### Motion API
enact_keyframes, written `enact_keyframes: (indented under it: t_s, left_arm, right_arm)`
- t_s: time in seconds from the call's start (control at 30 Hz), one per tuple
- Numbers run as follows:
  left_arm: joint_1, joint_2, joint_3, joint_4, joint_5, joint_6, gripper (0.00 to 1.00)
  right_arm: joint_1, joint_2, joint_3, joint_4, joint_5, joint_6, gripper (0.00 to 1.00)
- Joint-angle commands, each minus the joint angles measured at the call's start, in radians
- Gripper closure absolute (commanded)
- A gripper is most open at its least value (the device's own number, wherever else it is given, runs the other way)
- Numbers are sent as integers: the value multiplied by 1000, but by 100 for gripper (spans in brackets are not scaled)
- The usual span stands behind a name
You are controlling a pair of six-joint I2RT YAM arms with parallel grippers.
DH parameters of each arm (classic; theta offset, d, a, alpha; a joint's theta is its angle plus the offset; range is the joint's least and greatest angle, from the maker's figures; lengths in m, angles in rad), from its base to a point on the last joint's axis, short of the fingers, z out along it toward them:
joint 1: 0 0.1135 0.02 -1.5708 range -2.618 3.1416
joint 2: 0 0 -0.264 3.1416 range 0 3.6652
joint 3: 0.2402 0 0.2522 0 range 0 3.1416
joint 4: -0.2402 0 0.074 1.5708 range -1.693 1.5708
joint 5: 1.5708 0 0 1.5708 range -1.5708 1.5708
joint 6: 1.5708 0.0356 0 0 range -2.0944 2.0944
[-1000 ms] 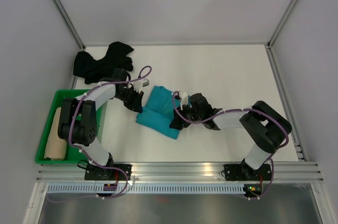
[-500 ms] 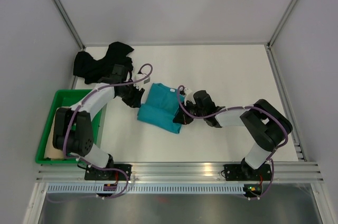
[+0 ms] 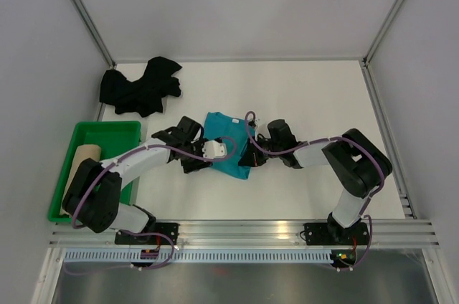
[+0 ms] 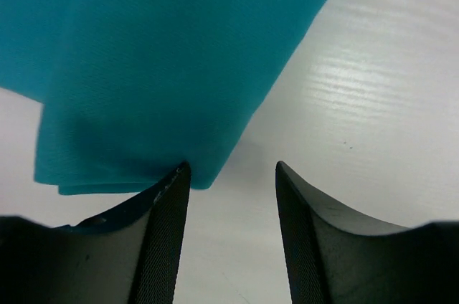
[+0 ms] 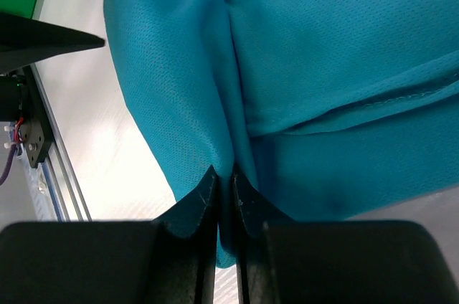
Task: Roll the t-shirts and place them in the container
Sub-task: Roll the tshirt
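the teal t-shirt (image 3: 219, 126) (image 4: 165, 53) (image 5: 323, 67) lies partly folded over on itself near the middle of the white table (image 3: 301, 96) (image 4: 358, 103), between the two arms. the right gripper (image 3: 245, 159) (image 5: 224, 175) sits at the shirt's right near edge, and its wrist camera shows the two black fingers pressed together with a fold of the teal cloth pinched between them; the mesh fabric bunches into a crease that runs up from the pinch. the left gripper (image 3: 203, 165) (image 4: 231, 171) is low at the shirt's left near corner with its fingers spread apart and the corner of the teal cloth reaching partly between them. in its wrist view, the tip of the finger on the left touches the rounded folded edge of the teal cloth, and the other finger stands clear over the table. the black t-shirt (image 3: 140, 87) lies crumpled at the far left corner of the table, well apart from both grippers. the beige t-shirt (image 3: 82, 162) lies as a rolled bundle inside the green tray (image 3: 107, 126) at the left near side, partly hidden by the left arm.
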Motion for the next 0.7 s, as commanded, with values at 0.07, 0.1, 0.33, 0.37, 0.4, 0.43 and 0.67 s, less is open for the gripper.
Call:
enact_keyframes:
  t_s: [0.07,0.1,0.33,0.37,0.4,0.43,0.67]
  left_arm:
    - [-10,29,-63,183,-61,182,42]
    - [-11,49,-67,193,-61,192,41]
    - [-13,125,-75,221,-35,194,44]
    - [-14,126,-76,221,-29,196,46]
    - [-13,129,-76,226,-21,197,49]
    - [-13,131,-76,227,-16,200,52]
    - [-14,161,-57,250,5,185,98]
  right_arm:
    - [-7,16,28,6,-61,-38,83]
    - [-7,16,29,1,-61,-44,83]
    - [-7,8,37,-24,-75,-71,80]
    - [-9,8,38,-30,-75,-81,79]
    - [-7,8,40,-34,-75,-82,79]
    - [-9,8,40,-36,-78,-84,79]
    - [-21,-7,32,-45,-79,-96,77]
